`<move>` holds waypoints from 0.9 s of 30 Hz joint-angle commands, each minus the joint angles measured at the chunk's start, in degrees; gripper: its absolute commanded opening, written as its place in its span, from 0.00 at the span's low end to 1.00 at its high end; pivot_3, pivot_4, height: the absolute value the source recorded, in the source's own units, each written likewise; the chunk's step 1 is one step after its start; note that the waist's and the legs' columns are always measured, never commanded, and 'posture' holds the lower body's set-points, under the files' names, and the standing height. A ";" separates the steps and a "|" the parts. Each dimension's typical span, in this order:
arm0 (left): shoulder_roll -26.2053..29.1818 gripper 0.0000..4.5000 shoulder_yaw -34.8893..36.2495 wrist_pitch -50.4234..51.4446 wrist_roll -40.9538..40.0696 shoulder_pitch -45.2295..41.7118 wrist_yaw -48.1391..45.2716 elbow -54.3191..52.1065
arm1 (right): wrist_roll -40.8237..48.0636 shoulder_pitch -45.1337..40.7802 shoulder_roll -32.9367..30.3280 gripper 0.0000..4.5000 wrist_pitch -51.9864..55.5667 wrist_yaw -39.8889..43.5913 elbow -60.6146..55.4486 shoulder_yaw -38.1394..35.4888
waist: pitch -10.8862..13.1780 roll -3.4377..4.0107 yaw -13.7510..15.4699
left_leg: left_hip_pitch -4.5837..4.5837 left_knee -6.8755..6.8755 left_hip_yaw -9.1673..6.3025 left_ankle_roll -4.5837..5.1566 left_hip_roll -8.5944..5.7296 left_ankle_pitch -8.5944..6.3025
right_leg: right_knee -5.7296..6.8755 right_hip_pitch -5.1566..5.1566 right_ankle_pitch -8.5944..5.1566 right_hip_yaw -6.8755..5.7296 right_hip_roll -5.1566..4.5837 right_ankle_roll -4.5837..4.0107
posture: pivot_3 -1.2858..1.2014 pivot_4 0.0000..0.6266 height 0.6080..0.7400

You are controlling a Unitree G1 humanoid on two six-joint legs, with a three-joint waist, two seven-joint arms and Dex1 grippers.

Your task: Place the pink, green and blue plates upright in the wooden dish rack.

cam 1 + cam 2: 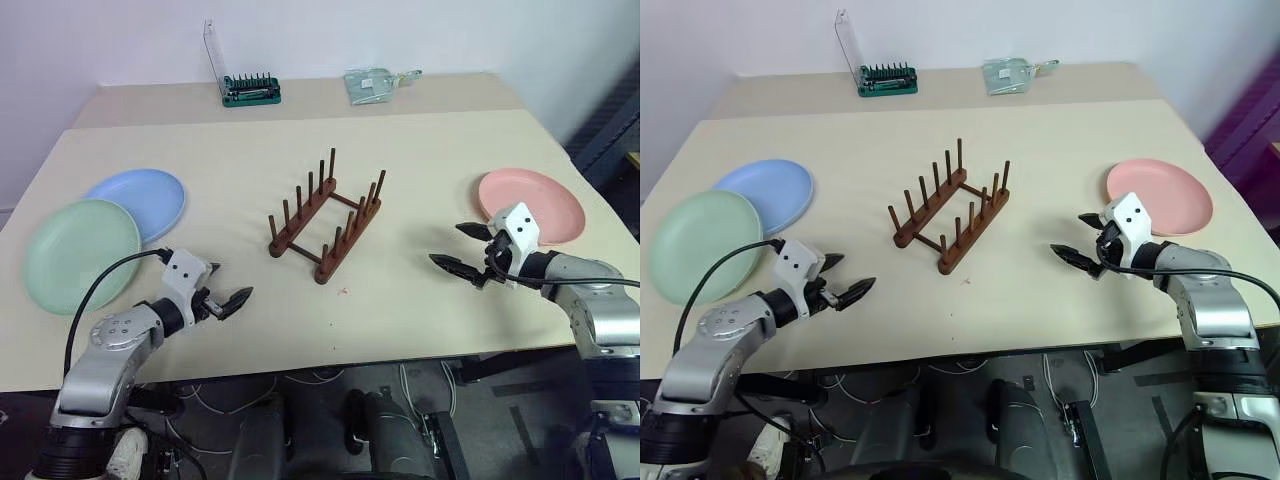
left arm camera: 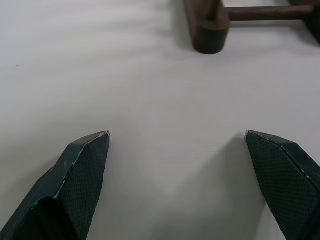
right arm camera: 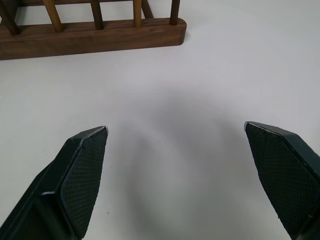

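Rack (image 1: 327, 220) sits mid-table, empty, set diagonally, two rails with upright pegs, nothing between them. Pink plate (image 1: 535, 205) lies flat on the table (image 1: 420, 150) at the right side, well apart from the rack. Green plate (image 1: 80, 255) lies flat at the left edge; blue plate (image 1: 140, 200) lies flat just behind it and toward the rack, with the green rim overlapping the blue rim. None of the three is upright.

Left gripper (image 1: 225, 296) hovers over bare table near the front edge, between the green plate and the rack, pointing toward the rack; fingers spread wide, nothing between them. In the left wrist view a rail end (image 2: 210, 30) shows ahead past its fingertips (image 2: 87, 160).

Right gripper (image 1: 462, 248) hovers just in front of the pink plate's near-left rim, pointing left toward the rack; fingers spread wide, holding nothing. The right wrist view shows one rail with pegs ahead, bare table between the fingertips (image 3: 85, 160).

At the far table edge: green tool holder (image 1: 250, 90) with clear lid raised, and a clear packet (image 1: 372, 84) to its right.
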 commanded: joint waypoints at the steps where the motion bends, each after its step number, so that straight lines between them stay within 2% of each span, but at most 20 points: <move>1: -0.69 0.99 -0.83 -0.38 0.37 -0.61 0.89 -2.44 | -0.27 -3.17 0.10 1.00 -1.16 0.11 0.11 0.21 | 0.00 0.00 -0.03 | 0.00 0.00 0.00 0.00 0.00 0.00 | 0.00 -0.01 0.00 0.00 0.00 0.00 | 0.52 0.24 0.92; 9: -3.08 0.99 -4.55 1.01 -0.01 -1.72 1.53 -5.03 | -0.69 -3.58 0.73 1.00 -1.66 -0.11 0.20 0.70 | 0.00 0.00 0.08 | -0.01 0.00 0.00 0.01 -0.01 0.00 | 0.00 0.01 0.01 0.00 0.01 0.02 | 0.52 0.24 0.92; 15: -5.71 0.99 -14.08 3.89 2.26 -3.84 1.67 -7.94 | -0.44 -2.17 0.68 1.00 -1.82 -0.86 -0.98 0.05 | 0.00 0.00 0.05 | 0.00 0.00 0.01 0.01 -0.05 0.00 | 0.00 0.02 0.02 0.01 0.01 0.03 | 0.52 0.24 0.92; 21: -8.88 0.99 -23.89 4.68 9.78 -7.90 5.25 -3.73 | 0.06 0.78 0.61 1.00 -1.84 -2.03 -2.68 -1.31 | -0.03 0.04 0.16 | 0.09 0.02 -0.02 0.01 -0.10 0.01 | 0.00 0.14 0.02 0.01 0.04 0.05 | 0.52 0.24 0.92; 27: -15.86 0.99 -25.62 3.28 11.72 -10.22 9.04 0.83 | 0.62 2.13 0.47 1.00 -0.97 -3.11 -4.41 -2.38 | -0.08 0.10 0.33 | 0.23 0.02 -0.06 0.01 -0.09 0.00 | -0.04 0.30 -0.01 0.02 -0.01 0.02 | 0.52 0.24 0.92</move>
